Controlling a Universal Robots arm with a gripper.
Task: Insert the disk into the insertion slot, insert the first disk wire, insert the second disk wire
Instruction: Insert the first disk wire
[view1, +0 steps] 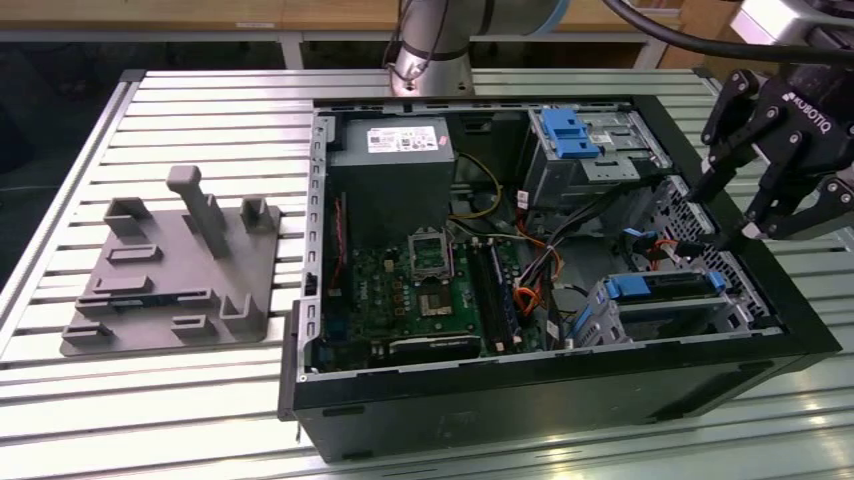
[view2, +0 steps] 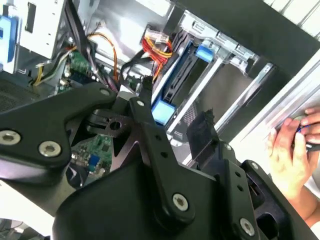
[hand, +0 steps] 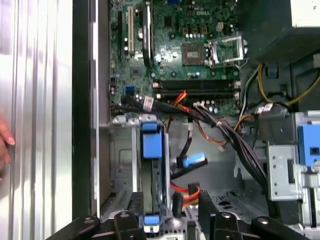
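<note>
The black multi-link gripper (view1: 722, 215) hangs just above the insertion slot (view1: 603, 318), a boxy grey sheet-metal cage with perforated sides. Its fingers are spread apart and grip nothing. The disk (view1: 663, 284), a flat silver drive in a bright blue plastic carrier, already sits inside the slot, with the carrier's blue end showing at the slot's mouth.

Just beside the slot lies a loose black wire with a blue plug (hand: 192, 161), joined to nothing. A red and orange wire bundle (hand: 184, 189) trails close by it. The wires look limp and light, so the stiff plastic plug is probably the place to grip, squarely across its flat sides and not on the cord. The disk appears rigid, fairly weighty and sensitive to knocks, and its blue carrier edges look like the safest hold.

Near the slot stands a taller grey cage with a blue latch (view1: 587, 140), and the green motherboard (view1: 414, 290) lies further off. All of these sit inside an open black computer case (view1: 534, 410). Well apart from the slot, a grey plastic fixture (view1: 167, 280) rests on the slatted metal table (view1: 200, 420). A person's hand (view2: 292, 150) rests outside the case.
</note>
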